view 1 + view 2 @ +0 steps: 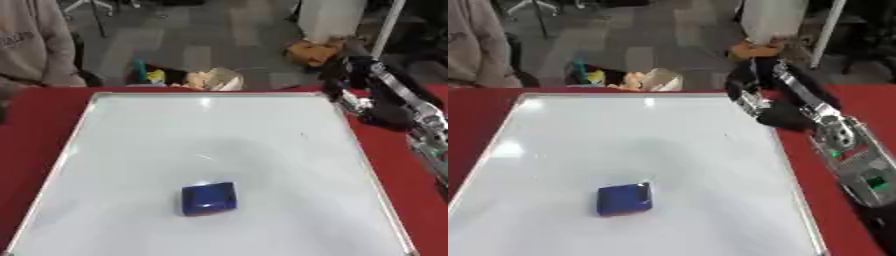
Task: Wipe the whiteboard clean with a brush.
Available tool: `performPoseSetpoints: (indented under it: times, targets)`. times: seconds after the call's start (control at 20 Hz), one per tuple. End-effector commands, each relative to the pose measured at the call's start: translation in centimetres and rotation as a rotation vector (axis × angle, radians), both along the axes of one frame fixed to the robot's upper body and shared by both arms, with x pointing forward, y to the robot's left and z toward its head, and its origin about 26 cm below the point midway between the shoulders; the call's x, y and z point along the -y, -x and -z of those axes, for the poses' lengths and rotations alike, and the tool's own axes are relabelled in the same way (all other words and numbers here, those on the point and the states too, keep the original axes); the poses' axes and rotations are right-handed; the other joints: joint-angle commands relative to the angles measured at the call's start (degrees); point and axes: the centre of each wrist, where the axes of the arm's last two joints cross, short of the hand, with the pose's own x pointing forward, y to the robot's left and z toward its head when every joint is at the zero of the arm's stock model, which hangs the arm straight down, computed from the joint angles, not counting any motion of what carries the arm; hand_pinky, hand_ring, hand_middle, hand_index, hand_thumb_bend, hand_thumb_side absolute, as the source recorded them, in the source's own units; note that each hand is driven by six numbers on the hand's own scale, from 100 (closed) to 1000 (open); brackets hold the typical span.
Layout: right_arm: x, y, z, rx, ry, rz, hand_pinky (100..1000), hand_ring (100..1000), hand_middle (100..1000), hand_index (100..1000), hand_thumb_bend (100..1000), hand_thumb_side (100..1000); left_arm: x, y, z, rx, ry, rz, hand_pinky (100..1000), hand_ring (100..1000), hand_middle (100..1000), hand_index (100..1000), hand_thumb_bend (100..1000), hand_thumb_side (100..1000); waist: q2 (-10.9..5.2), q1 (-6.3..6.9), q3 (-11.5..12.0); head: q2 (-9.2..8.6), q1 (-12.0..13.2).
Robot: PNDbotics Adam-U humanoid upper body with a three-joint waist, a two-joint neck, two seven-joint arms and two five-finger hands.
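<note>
A white whiteboard [219,135] with a metal frame lies flat on the red table [35,115], and its surface looks nearly clean. A small blue block-shaped brush [208,198] rests on the board near its lower middle, with nothing touching it. My right arm [842,140] comes in from the lower right along the board's right edge. Its dark hand [747,84] hovers over the board's far right corner, well away from the brush. My left hand shows in neither view.
Red table cloth is exposed on both sides of the board. Beyond the far edge, on the grey floor, lie a pale bag [214,79] with coloured items and an orange object [311,51]. A white pole [388,25] stands at the far right.
</note>
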Motion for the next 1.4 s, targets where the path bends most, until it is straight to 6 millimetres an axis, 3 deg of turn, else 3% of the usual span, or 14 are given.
performPoseSetpoints:
  times: [0.05,0.2,0.55,0.95,1.05,1.1,1.25,1.4]
  targets:
    - [-0.6,-0.4,-0.8,0.029,0.054,-0.015,520,630,668,472,283,656,0.2,0.0,-1.2,0.034,-0.016,0.021,552,557,600,740,830,825,-1.09,0.24,0.2,0.01,-0.4]
    - [-1.6,-0.8,-0.7,0.032,0.112,-0.042,529,638,674,435,305,651,0.4,0.0,-1.2,0.033,-0.015,0.033,552,558,601,741,826,825,-1.14,0.34,0.6,-0.01,-0.7]
    - [-3.8,-1.6,-0.1,0.053,0.26,-0.104,539,637,667,445,325,638,0.8,-0.1,-1.2,0.034,-0.011,0.048,551,557,601,742,820,826,-1.24,0.54,1.2,-0.03,-1.2]
    - [-6.3,-2.0,1.2,0.074,0.383,-0.179,545,630,643,578,321,632,1.1,-0.2,-1.2,0.033,-0.009,0.063,549,557,601,742,812,828,-1.32,0.78,1.7,-0.07,-1.5]
    - [-6.7,-2.1,1.6,0.074,0.399,-0.191,545,628,640,608,321,630,1.1,-0.2,-1.2,0.033,-0.008,0.066,549,557,601,743,811,828,-1.32,0.83,1.8,-0.13,-1.6]
    - [-6.9,-2.2,1.8,0.073,0.406,-0.198,545,626,635,665,320,627,1.2,-0.2,-1.2,0.033,-0.007,0.067,548,582,601,743,810,828,-1.32,0.86,1.9,-0.12,-1.6]
    - [-7.2,-2.3,2.2,0.074,0.424,-0.211,546,626,633,681,320,627,1.2,-0.2,-1.1,0.032,-0.006,0.07,548,583,601,743,810,828,-1.31,0.9,2.0,-0.09,-1.6]
    - [-7.7,-2.3,2.6,0.081,0.451,-0.226,549,625,628,757,322,621,1.2,-0.2,-1.1,0.031,-0.004,0.071,547,584,601,743,808,829,-1.3,0.91,2.1,-0.03,-1.6]
